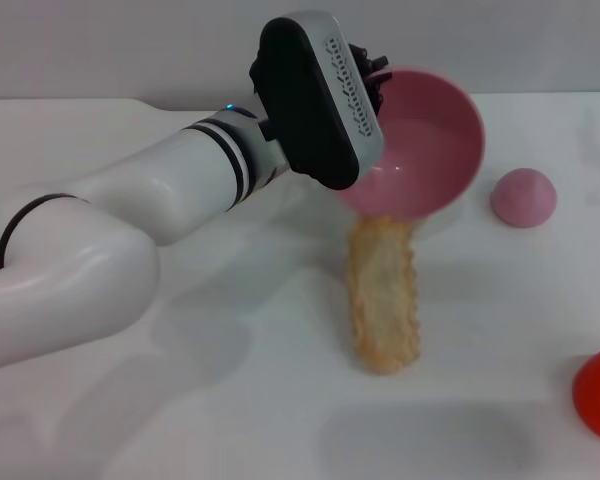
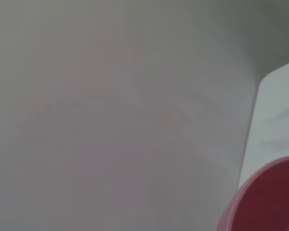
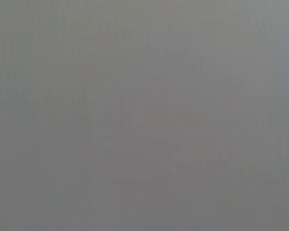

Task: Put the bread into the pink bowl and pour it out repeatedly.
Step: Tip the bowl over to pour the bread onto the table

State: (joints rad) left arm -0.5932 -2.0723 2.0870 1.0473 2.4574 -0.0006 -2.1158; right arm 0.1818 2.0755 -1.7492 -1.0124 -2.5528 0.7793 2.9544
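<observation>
Surface: white table (image 1: 230,420).
Left gripper (image 1: 372,82): grasps tilted bowl (image 1: 430,140) rim.
Bread (image 1: 385,300): below gripper; probably light, stiff; not gripped.

a white table (image 1: 230,420) filled most of the head view, smooth and faintly glossy, with soft grey shadows across it. along the top of the frame ran a plain grey wall (image 1: 130,45). the light was even and diffuse.

Head high; left wrist near pink bowl (image 2: 267,199)
</observation>
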